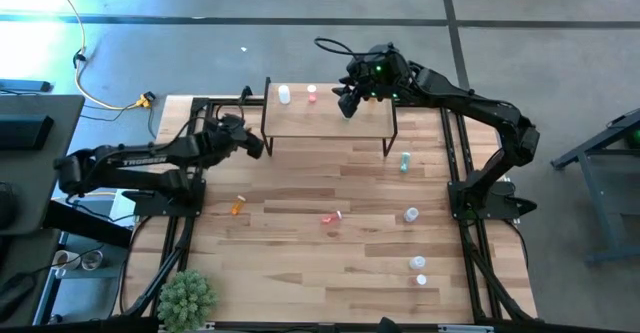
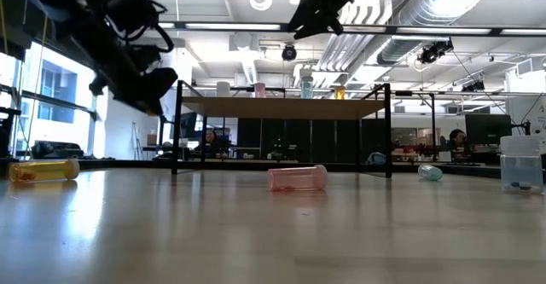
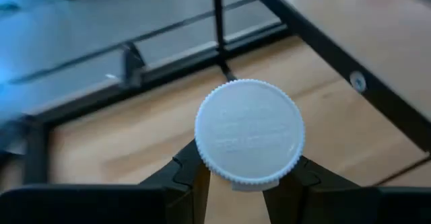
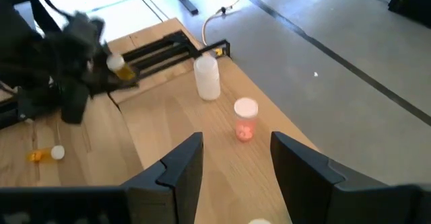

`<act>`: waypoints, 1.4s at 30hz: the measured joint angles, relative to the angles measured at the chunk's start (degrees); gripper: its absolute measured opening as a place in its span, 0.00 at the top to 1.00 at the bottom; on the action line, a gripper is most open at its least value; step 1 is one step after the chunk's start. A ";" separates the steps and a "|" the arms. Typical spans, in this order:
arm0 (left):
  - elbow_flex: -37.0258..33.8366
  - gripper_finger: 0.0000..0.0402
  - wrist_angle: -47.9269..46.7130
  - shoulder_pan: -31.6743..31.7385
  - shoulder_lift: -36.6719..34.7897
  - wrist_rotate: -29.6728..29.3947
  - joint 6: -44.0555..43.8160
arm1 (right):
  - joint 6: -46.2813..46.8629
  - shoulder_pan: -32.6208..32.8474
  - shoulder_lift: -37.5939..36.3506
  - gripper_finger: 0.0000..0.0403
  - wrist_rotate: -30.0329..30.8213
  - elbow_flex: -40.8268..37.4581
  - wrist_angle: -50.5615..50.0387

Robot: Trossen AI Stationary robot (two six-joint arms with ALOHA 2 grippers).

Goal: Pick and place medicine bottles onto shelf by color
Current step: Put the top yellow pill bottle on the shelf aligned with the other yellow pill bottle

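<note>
The shelf (image 1: pixel 330 123) stands at the table's far middle. On it stand a white bottle (image 1: pixel 285 95), a pink one (image 1: pixel 312 93) and, in the low view, a green one (image 2: pixel 306 85). My right gripper (image 4: pixel 232 170) hovers open above the shelf top, with nothing between its fingers. My left gripper (image 1: pixel 256 145) is left of the shelf, raised off the table and shut on an orange bottle (image 4: pixel 121 69) with a white cap (image 3: pixel 249 133). Another orange bottle (image 1: pixel 237 205) and a pink one (image 1: pixel 332 217) lie on their sides on the table. My left gripper pinches the orange bottle between its two fingers (image 3: pixel 192 173), just under the white cap (image 3: pixel 232 177). The cap end faces back toward the wrist, so the cap hides the body in the left wrist view. The bottle is lifted clear of the table, tilted.
A green bottle (image 1: pixel 404 160) and clear ones (image 1: pixel 411 214), (image 1: pixel 418 263), (image 1: pixel 421 279) sit on the table's right half. A spiky green plant (image 1: pixel 187 295) stands at the near left corner. Black frame rails (image 1: pixel 175 243) run along both table sides.
</note>
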 joint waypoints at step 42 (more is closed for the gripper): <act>27.82 0.76 -12.02 -20.46 4.38 33.45 8.98 | -2.79 21.08 0.00 0.59 -10.10 0.00 1.77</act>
